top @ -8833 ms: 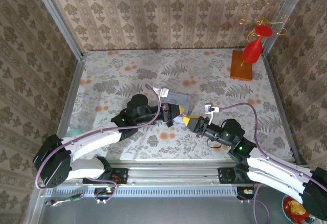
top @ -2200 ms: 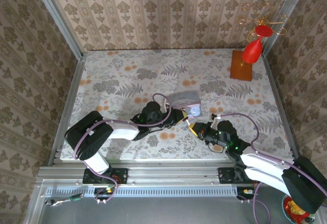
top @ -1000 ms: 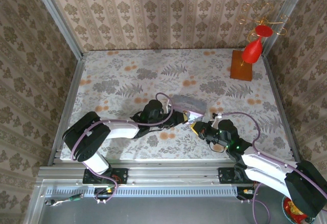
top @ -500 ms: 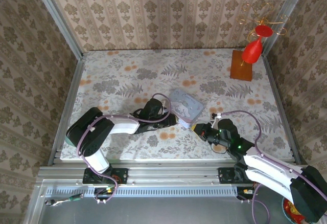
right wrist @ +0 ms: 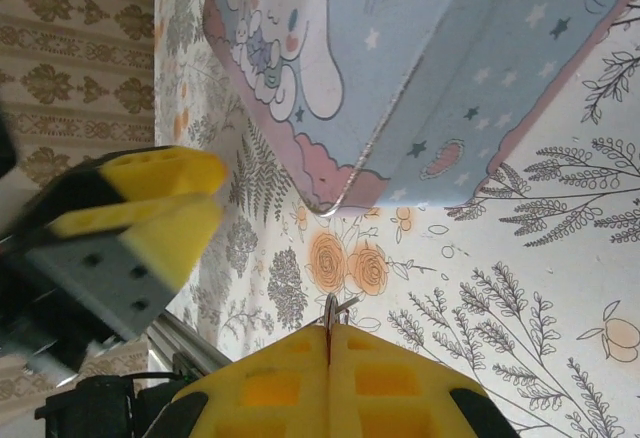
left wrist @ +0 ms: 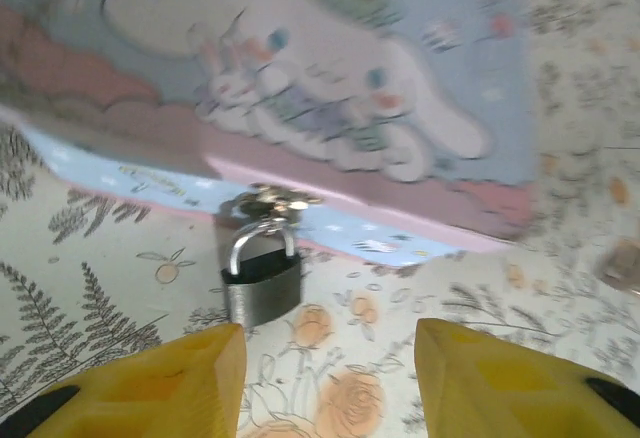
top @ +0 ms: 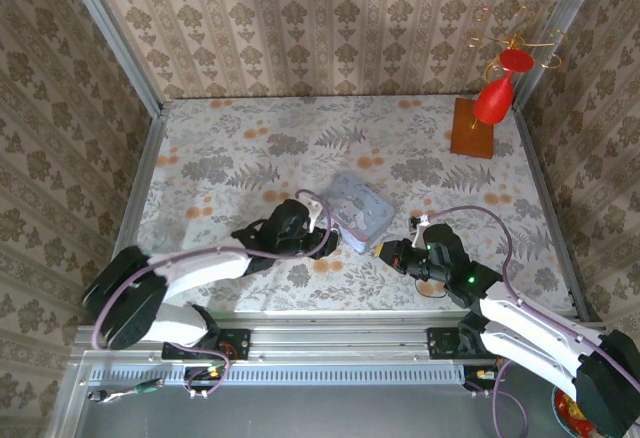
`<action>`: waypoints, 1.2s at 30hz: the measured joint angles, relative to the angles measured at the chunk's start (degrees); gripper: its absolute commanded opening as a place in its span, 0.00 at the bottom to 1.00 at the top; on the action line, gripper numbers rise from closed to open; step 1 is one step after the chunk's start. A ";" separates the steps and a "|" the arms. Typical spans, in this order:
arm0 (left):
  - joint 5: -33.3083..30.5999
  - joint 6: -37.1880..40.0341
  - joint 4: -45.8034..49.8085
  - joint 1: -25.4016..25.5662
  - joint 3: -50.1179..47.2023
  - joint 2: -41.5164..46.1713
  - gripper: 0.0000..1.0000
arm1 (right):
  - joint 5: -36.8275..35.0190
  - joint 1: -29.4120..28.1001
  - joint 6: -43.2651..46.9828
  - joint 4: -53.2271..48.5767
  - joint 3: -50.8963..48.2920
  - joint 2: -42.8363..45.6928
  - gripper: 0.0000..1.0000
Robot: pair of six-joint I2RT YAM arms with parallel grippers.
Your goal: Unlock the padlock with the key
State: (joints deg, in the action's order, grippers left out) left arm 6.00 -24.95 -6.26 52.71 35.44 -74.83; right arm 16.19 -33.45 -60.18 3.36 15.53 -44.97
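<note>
Lilac tin [left wrist: 300,68] closed, padlock [left wrist: 262,288] on hasp [left wrist: 268,198]; right end effector [right wrist: 330,343] pinching key [right wrist: 334,310].

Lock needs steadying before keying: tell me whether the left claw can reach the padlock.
Probably yes: the left claw is open, and the padlock, clasped to the tin, lies just ahead, nothing between.

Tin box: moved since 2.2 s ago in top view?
Yes. The tin box has turned: its long edges ran roughly parallel to the near rail, now they slant diagonally to it.

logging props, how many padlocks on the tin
1: the padlock hangs from the latch on the tin's side facing the left tool; other sides could hide more.
</note>
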 measured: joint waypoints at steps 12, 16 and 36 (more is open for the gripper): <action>5.90 18.86 -6.12 6.16 -5.68 7.82 0.39 | 2.82 -0.31 5.66 -3.80 4.28 -0.09 0.00; 7.52 22.75 -9.33 8.26 -5.90 6.51 0.37 | 3.58 -1.31 6.78 -4.74 5.14 -0.13 0.00; 10.58 25.86 -12.66 10.32 -3.69 0.74 0.20 | 1.51 -8.39 13.20 -6.40 9.18 -1.60 0.00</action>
State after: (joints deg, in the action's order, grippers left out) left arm 16.58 0.91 -18.92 63.02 31.75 -74.08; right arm 17.69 -41.85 -46.98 -3.05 24.71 -46.57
